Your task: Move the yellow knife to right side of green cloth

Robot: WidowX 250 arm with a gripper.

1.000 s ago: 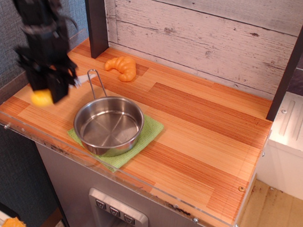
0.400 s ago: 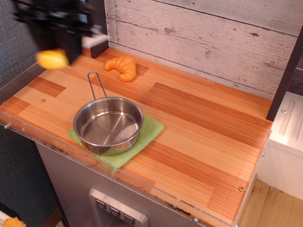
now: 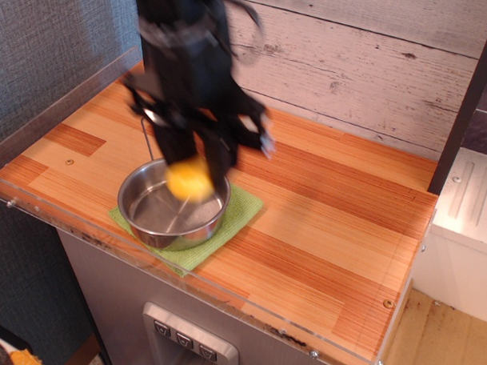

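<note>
Left third of frame: bare counter (image 3: 68, 156) where gripper and knife had sat a second before, at far left edge; nothing left there now. Clear rail along the near edge, untouched.

Left of centre: steel pan (image 3: 164, 216) on green cloth (image 3: 241, 210), both in same place as in the earlier pictures, handle pointing up-frame behind the arm. Cloth showing only at its left, right and lower corners; rest under pan.

Centre: gripper (image 3: 194, 169), heavily motion-blurred, swung from upper left of frame to directly above pan within under half a second. Yellow knife (image 3: 187, 180) carried along, seen as a yellow blob hanging over pan's far rim, off the counter. Jaws closed on knife handle, judging by knife riding with them; exact gap lost in blur. White blade not made out. Croissant, earlier at upper centre-left, now hidden behind arm.

Right of centre to right edge: open wood surface right of cloth, free of objects; dark post (image 3: 462, 102) at upper right.

Judgement: lift done, carry under way and roughly halfway across. Remaining: pass beyond cloth's right corner, lower, release onto bare wood. Risk: clipping pan rim or dropping knife into pan if released early.
</note>
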